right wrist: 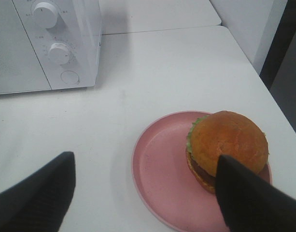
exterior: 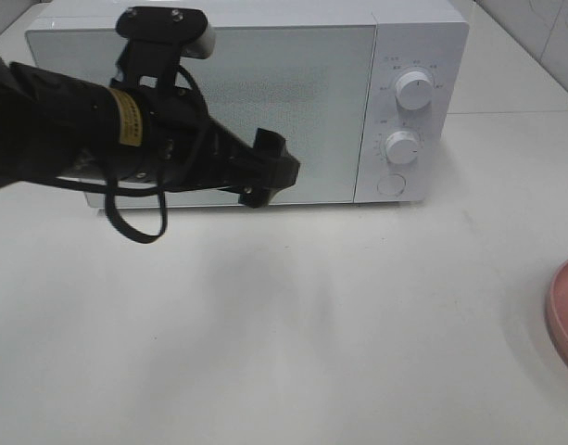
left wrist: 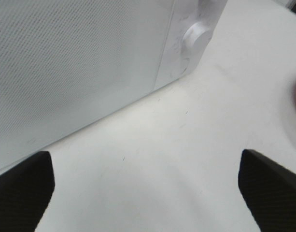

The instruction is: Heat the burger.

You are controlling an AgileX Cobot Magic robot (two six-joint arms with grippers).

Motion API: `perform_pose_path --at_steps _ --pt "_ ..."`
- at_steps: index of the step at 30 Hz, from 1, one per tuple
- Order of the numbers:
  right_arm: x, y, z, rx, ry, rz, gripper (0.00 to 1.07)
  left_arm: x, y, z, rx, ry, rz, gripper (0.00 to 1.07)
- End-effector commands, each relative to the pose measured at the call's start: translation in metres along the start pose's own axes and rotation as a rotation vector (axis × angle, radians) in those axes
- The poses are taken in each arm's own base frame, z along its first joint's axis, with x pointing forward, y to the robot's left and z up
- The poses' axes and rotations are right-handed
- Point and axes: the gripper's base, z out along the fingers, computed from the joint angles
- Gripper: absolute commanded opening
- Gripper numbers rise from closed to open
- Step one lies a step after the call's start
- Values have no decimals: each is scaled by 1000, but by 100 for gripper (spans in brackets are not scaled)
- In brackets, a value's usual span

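The burger (right wrist: 227, 145), with a brown domed bun and a bit of green at its side, sits on the right part of a round pink plate (right wrist: 157, 164). My right gripper (right wrist: 145, 162) hovers open over the plate; one finger (right wrist: 249, 203) covers the burger's near edge, and nothing is held. In the exterior high view only the plate's rim (exterior: 566, 311) shows at the right edge, and the burger is out of frame. My left gripper (exterior: 272, 171) hangs open and empty in front of the microwave's shut door (exterior: 265, 93), its fingers (left wrist: 22, 188) wide apart over the table.
The white microwave (exterior: 422, 56) stands at the back of the white table (exterior: 311, 324), with two knobs (exterior: 413, 90) and a round button (exterior: 391, 184) on its right panel. The table's right edge (right wrist: 263, 92) runs close to the plate.
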Motion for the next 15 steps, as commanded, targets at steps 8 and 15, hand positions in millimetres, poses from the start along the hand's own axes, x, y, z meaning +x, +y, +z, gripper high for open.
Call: perform_pose_path --at_steps 8,15 --pt "1 0 -4 -1 -32 -3 76 3 11 -68 -160 245 41 102" --pt "1 0 -4 -1 -32 -3 76 8 26 -91 -247 351 -26 102"
